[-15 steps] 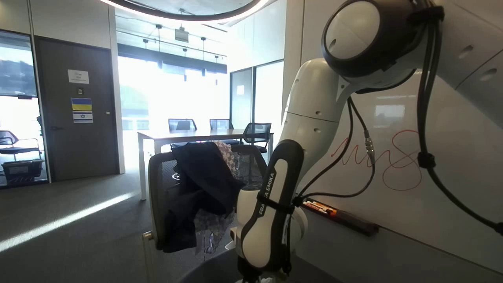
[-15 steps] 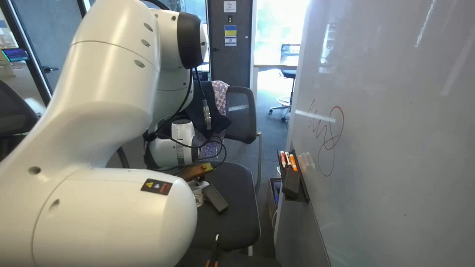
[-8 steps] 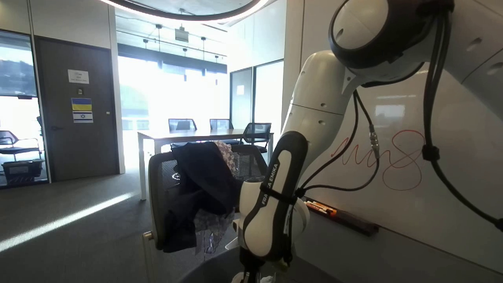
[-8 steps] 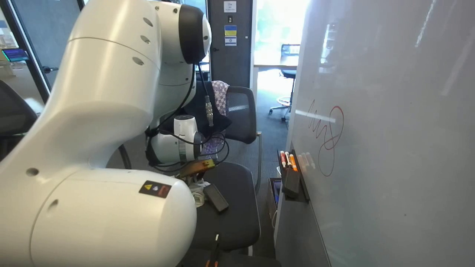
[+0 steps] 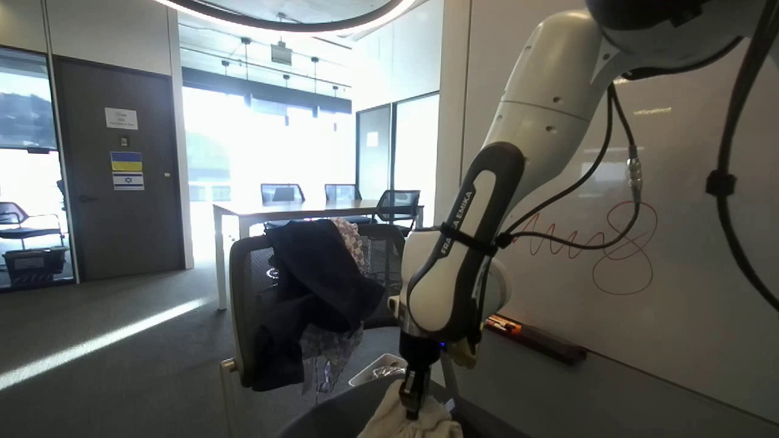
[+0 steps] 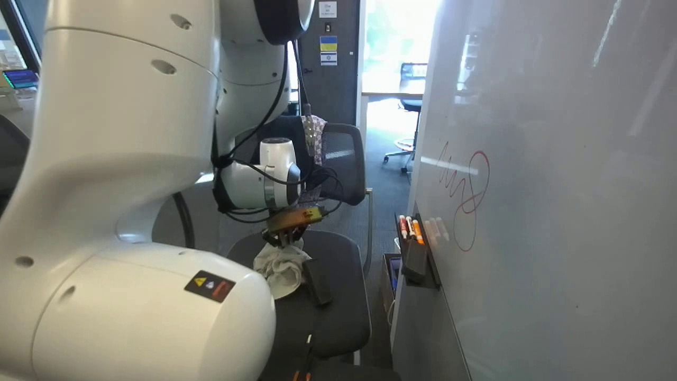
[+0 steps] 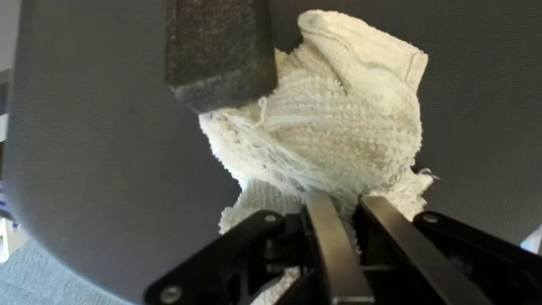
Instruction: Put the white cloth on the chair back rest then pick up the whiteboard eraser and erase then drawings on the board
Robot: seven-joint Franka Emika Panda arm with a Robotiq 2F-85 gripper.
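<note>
The white cloth (image 7: 347,123) is bunched on the dark seat of the chair, and my gripper (image 7: 341,198) is shut on a fold of it, the fabric showing between the fingers. In both exterior views the cloth (image 5: 389,420) (image 6: 280,270) still lies on the seat below the fingertips. The whiteboard eraser (image 7: 220,55), a dark block, touches the cloth and overlaps its edge; it also shows on the seat in an exterior view (image 6: 317,286). The chair back rest (image 6: 342,159) stands behind the gripper. Red drawings (image 6: 468,196) mark the board (image 6: 545,238).
Dark clothing (image 5: 322,274) and a checkered cloth (image 5: 350,240) hang over the back rest. A marker tray with several pens (image 6: 410,227) and another dark block (image 6: 415,260) sticks out from the board. A white container (image 5: 380,368) stands beyond the seat. Cables loop beside the arm.
The gripper has closed on the cloth and risen. The arm has moved up and towards the board side. The eraser has shifted and turned slightly.
</note>
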